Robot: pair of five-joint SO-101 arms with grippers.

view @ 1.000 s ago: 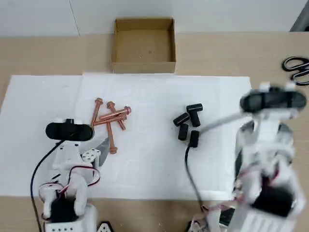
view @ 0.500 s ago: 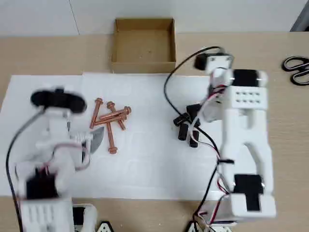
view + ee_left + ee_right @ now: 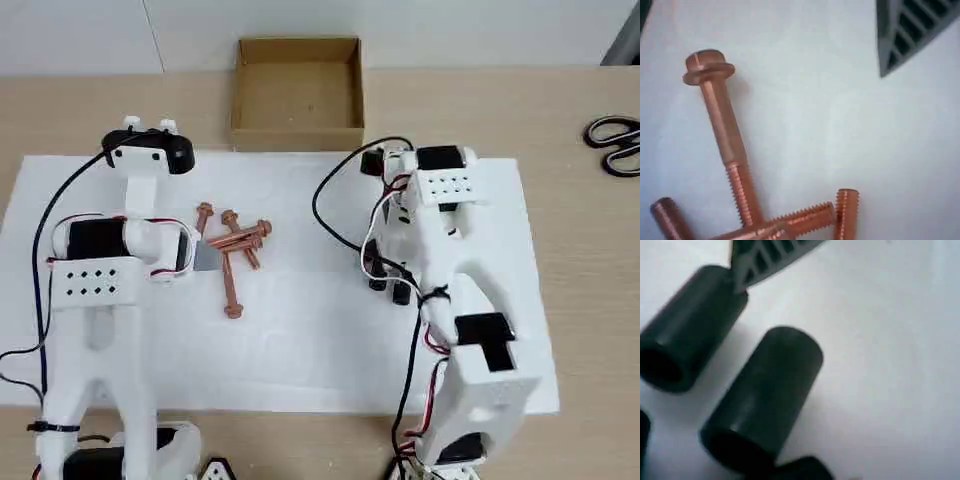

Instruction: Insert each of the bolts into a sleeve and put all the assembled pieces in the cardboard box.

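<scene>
Left wrist view: coppery threaded bolts (image 3: 722,135); right wrist view: matte black tubular sleeves (image 3: 765,400).

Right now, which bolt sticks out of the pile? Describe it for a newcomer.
On the white sheet, copper bolts lie in a pile beside the left gripper. One bolt juts from the pile toward the arm bases, its end lying clear of the rest.
</scene>
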